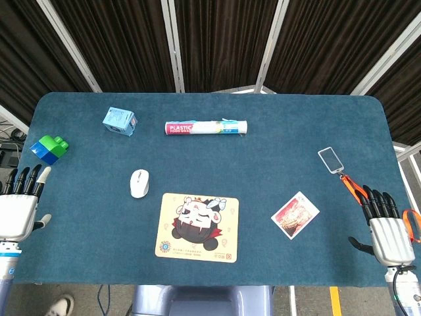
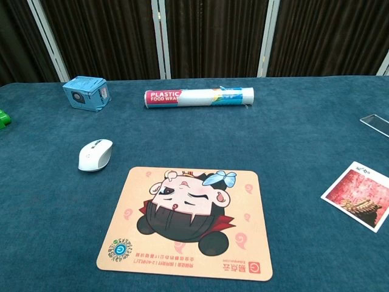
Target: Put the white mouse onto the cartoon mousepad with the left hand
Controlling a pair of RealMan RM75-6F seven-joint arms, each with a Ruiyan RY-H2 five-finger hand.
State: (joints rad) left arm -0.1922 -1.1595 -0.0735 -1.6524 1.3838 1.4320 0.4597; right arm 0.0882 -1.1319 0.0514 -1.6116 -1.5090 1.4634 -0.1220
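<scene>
The white mouse (image 1: 139,183) (image 2: 95,154) lies on the blue tablecloth, just beyond the far left corner of the cartoon mousepad (image 1: 198,227) (image 2: 188,222). The pad lies flat near the table's front edge, showing a cartoon face. My left hand (image 1: 20,205) hovers over the table's left edge, fingers extended and apart, holding nothing, well left of the mouse. Over at the right edge, my right hand (image 1: 385,229) is likewise open and empty. Neither hand appears in the chest view.
A roll of plastic food wrap (image 1: 206,127) (image 2: 199,97) and a small blue box (image 1: 119,121) (image 2: 86,93) lie at the back. Green and blue bricks (image 1: 49,149) sit far left. A photo card (image 1: 295,214) (image 2: 358,194) and a badge holder (image 1: 331,158) with orange lanyard lie right.
</scene>
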